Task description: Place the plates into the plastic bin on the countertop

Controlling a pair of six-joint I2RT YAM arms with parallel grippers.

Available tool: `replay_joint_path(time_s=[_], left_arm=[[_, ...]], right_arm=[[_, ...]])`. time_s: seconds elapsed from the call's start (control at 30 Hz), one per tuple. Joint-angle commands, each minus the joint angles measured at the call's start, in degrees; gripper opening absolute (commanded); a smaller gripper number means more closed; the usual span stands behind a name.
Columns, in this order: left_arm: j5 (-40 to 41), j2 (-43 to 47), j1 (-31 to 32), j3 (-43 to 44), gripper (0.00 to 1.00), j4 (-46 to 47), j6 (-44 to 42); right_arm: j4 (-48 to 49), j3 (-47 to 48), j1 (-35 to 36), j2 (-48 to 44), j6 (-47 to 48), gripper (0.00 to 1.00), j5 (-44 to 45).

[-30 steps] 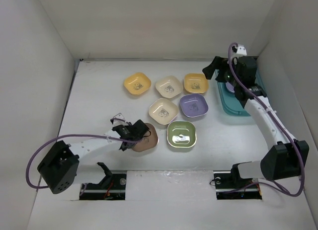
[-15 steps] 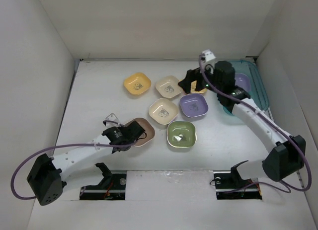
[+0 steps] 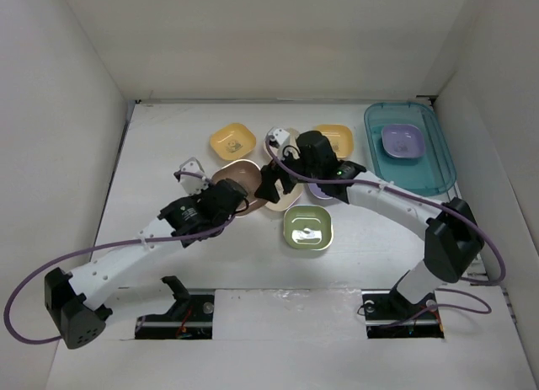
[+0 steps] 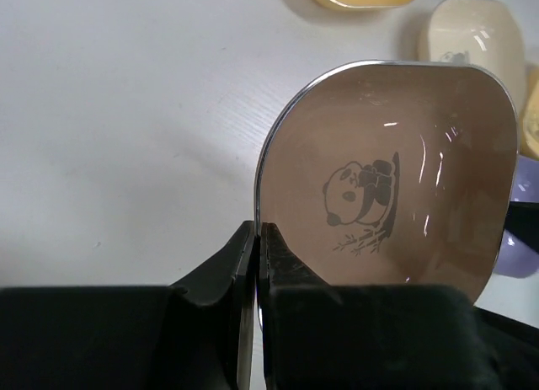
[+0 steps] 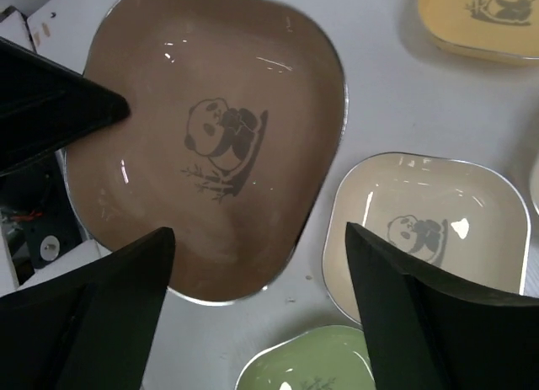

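My left gripper (image 3: 221, 200) is shut on the rim of a brown plate (image 3: 238, 178), pinching its edge (image 4: 257, 238); the brown plate (image 4: 396, 179) is held above the white countertop (image 3: 160, 154). My right gripper (image 3: 274, 184) is open, with its fingertips (image 5: 143, 264) over the brown plate's (image 5: 210, 137) near edge and a cream plate (image 5: 429, 230). A purple plate (image 3: 402, 141) lies in the teal plastic bin (image 3: 438, 167) at the back right. Yellow (image 3: 232, 141), orange-yellow (image 3: 333, 140) and green (image 3: 308, 227) plates lie on the countertop. Another purple plate (image 3: 324, 190) is mostly hidden under the right arm.
White walls close in the countertop on three sides. A second cream plate (image 3: 289, 137) shows partly behind the right wrist. The two arms meet close together in the middle. Both arm bases (image 3: 177, 310) sit at the near edge.
My left gripper shut on the brown plate and carried it back. My right arm swung left from the bin to the middle plates, leaving the purple plate in the bin.
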State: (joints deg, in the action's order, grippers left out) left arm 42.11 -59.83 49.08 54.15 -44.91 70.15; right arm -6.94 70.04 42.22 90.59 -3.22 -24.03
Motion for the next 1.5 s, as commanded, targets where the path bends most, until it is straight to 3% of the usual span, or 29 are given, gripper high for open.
replay_joint_path(time_s=[0.0,0.07,0.13,0.2,0.23,0.27,0.3,0.33,0.37,0.4,0.43,0.47,0.73,0.87,1.2,1.37,1.47], left_arm=[[1.0,4.2,0.2,2.5,0.00,5.3,-7.5],[-0.8,5.9,0.2,1.0,0.00,10.2,-9.9],[-3.0,7.2,0.2,0.4,0.00,12.8,-12.7],[-3.5,8.0,0.2,0.4,0.00,14.1,-13.3],[-3.5,8.0,0.2,0.4,0.00,14.1,-13.3],[-3.5,8.5,0.2,0.4,0.00,14.6,-14.3],[-3.5,8.5,0.2,1.1,0.12,14.6,-14.3],[-3.5,8.5,0.2,1.1,0.12,14.6,-14.3],[-3.5,8.5,0.2,1.7,0.49,14.0,-14.3],[-2.8,8.5,0.2,1.7,0.77,12.9,-13.0],[-2.8,8.5,0.2,1.7,0.94,12.3,-12.4],[-2.3,8.5,0.2,1.7,1.00,12.3,-12.4],[-3.4,7.9,0.2,-0.1,1.00,12.3,-13.8],[-5.1,7.4,0.2,-1.2,1.00,13.6,-16.1],[-6.4,5.4,0.2,-1.8,1.00,15.2,-19.3],[-7.0,4.2,0.2,-1.8,1.00,16.9,-20.4],[-8.1,2.9,0.2,-1.2,1.00,17.6,-21.7]], right_arm=[[3.3,1.7,0.9,1.9,-0.5,0.84,-1.0],[3.3,2.6,1.5,3.0,-0.6,0.70,-1.5],[3.3,3.3,1.5,4.2,-1.1,0.63,-1.5],[3.3,5.0,1.5,4.7,-1.7,0.47,-1.5],[3.3,5.0,0.5,4.7,-1.7,0.37,-1.5],[3.3,5.8,-0.7,4.7,-2.6,0.19,-1.5],[3.3,6.4,-1.5,4.7,-3.9,0.00,-1.0],[3.3,6.4,-2.5,4.7,-3.9,0.00,-1.0],[3.3,6.4,-3.4,4.2,-4.8,0.00,-1.0],[3.3,6.4,-5.8,3.6,-5.3,0.00,0.1],[3.3,6.4,-7.3,2.2,-5.8,0.00,0.9],[3.3,6.4,-9.1,1.5,-6.8,0.00,1.7],[3.3,5.2,-39.4,0.2,-16.7,0.00,6.3],[2.6,9.7,-49.1,4.9,-17.4,0.00,6.8],[-9.4,22.5,-61.0,16.0,-12.7,0.00,13.7],[-19.0,27.1,-62.2,18.3,-7.9,0.00,20.6],[-19.7,26.5,-62.2,18.3,-7.9,0.00,22.1]])
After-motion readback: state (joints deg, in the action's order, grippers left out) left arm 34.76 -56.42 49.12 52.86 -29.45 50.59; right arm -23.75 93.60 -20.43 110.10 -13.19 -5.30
